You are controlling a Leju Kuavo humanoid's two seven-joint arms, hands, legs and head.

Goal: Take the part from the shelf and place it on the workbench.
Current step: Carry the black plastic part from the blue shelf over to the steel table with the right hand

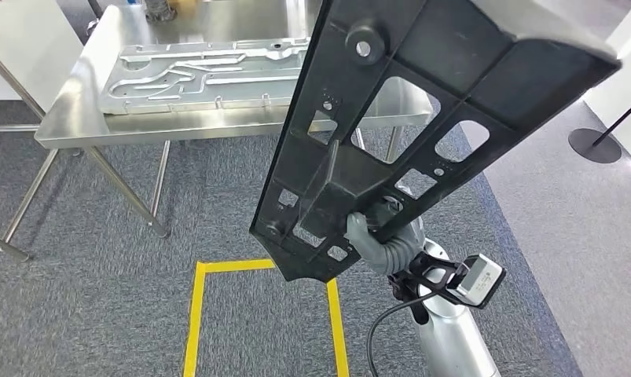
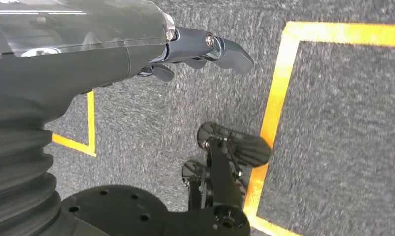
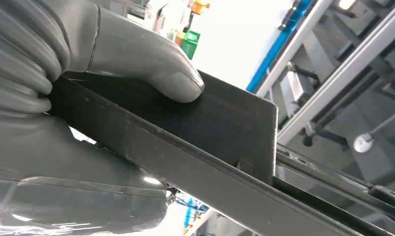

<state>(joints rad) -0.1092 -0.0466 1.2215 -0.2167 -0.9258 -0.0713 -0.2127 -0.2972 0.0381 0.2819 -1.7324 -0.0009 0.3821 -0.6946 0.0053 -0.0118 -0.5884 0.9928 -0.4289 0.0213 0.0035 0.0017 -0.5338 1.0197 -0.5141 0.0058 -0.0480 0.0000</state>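
Note:
A long black plastic part (image 1: 390, 118) with cut-out windows is held up in front of the head camera, tilted from lower left to upper right. My right hand (image 1: 372, 230) grips its lower end from underneath. In the right wrist view the grey thumb (image 3: 151, 61) presses on the black part (image 3: 220, 123). The steel workbench (image 1: 76, 118) stands ahead at the upper left, apart from the part. My left hand (image 2: 185, 49) hangs over the carpet with its dark fingers curled in and nothing in them.
A ribbed metal plate (image 1: 194, 75) lies on the workbench. Yellow tape (image 1: 194, 314) marks a rectangle on the grey carpet below me. A black stanchion base (image 1: 595, 145) stands at the right. Shelf framing (image 3: 343, 64) appears behind the part in the right wrist view.

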